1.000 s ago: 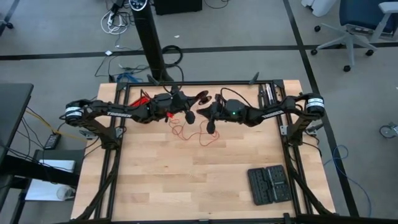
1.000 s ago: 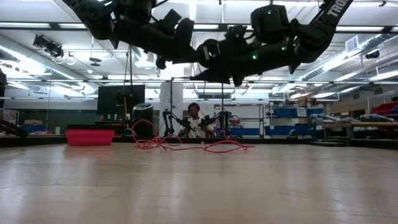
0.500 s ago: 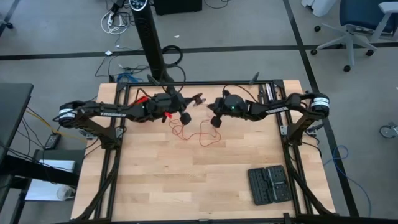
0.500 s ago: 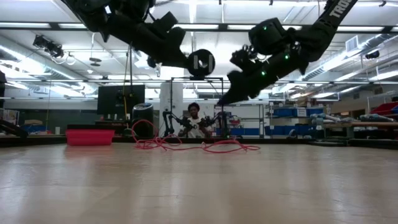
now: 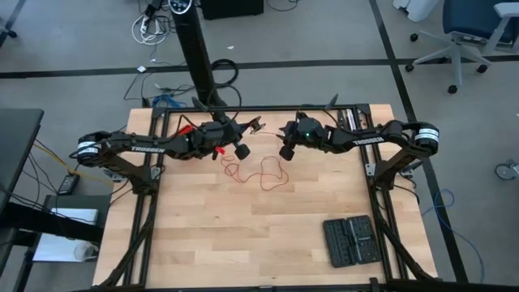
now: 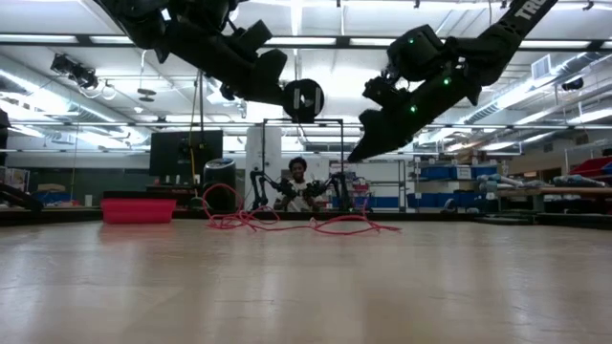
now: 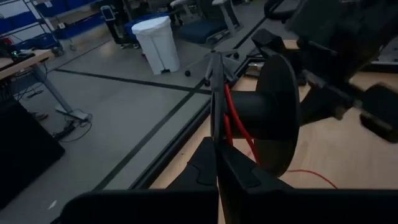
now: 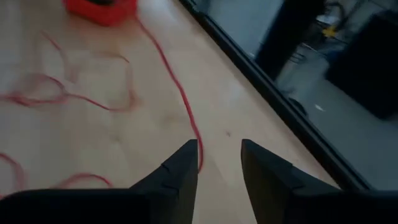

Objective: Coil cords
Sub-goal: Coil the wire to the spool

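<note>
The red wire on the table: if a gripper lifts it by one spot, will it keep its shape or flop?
Likely flop: the red wire lies in loose, irregular loops on the table, so it looks limp. Being so thin, it is probably light and would trail. It might also slip from open fingers.

Left arm: extended from the table's left edge toward the centre, held above the far half of the table; left gripper (image 5: 258, 124) raised clear of the surface, fingers (image 7: 214, 93) pressed together. Right arm: extended from the right edge toward the centre, likewise raised; right gripper (image 8: 219, 163) angled down at the table, fingers (image 8: 180, 168) parted with a clear gap; the two grippers near each other, apart.
</note>
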